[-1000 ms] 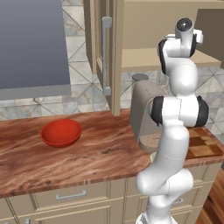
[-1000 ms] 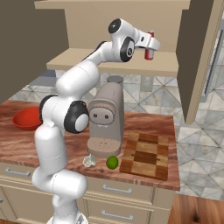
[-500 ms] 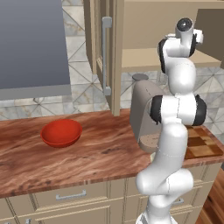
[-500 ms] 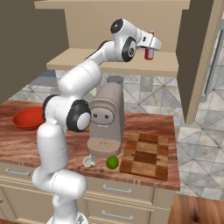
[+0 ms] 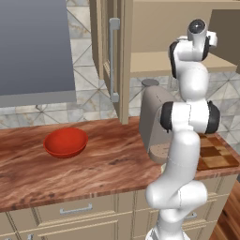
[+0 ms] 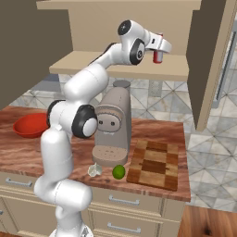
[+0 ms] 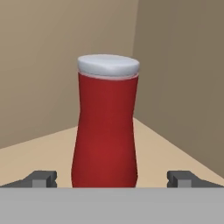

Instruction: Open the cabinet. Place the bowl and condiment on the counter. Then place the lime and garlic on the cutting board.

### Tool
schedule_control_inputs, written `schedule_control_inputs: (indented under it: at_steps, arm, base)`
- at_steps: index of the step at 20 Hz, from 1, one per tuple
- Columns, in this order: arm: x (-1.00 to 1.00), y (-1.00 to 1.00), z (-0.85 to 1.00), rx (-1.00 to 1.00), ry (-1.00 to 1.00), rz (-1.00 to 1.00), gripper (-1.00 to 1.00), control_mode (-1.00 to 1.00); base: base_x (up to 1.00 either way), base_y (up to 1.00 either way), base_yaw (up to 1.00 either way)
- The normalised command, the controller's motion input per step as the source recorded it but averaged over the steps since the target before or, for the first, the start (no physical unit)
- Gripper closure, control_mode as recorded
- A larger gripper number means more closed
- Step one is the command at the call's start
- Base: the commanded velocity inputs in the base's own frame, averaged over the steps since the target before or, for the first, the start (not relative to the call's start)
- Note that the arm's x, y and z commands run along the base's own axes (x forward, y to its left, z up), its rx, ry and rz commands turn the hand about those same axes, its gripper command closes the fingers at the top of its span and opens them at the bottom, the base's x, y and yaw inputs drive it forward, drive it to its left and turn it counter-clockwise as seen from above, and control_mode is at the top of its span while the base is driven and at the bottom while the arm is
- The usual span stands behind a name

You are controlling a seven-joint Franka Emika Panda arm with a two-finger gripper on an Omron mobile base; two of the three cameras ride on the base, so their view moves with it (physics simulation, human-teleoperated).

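A: So the tool (image 7: 112, 178) is wide open, holding nothing, either side of the condiment (image 7: 106, 127) standing on the cabinet shelf (image 6: 92, 62).

B: Risky, closing off-centre could tip it over.

- The gripper (image 7: 111, 179) stands wide, one fingertip (image 7: 41, 178) on each side of the condiment bottle (image 7: 106, 127), with a free gap on both flanks.
- Behind the bottle the cabinet (image 7: 175, 74) walls meet in a corner, blocking the way ahead.
- Below, the shelf (image 6: 125, 65) lies bare around the bottle.
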Motion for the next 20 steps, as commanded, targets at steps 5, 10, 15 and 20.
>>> schedule_control_inputs:
  at_steps: [5,10,15,20]
  arm:
    - [0.10,-0.03,-0.01,0.00,0.00,0.00,-1.00,-1.00]
    - [0.13,-0.06,-0.01,0.00,0.00,0.00,-1.00,-1.00]
    - [0.13,-0.07,-0.01,0.00,0.00,0.00,-1.00,-1.00]
    - [0.04,-0.03,0.00,0.00,0.00,0.00,1.00,-1.00]
  base:
    - [0.00,0.00,0.00]
    - [0.00,0.00,0.00]
    - [0.00,0.00,0.00]
    - [0.00,0.00,0.00]
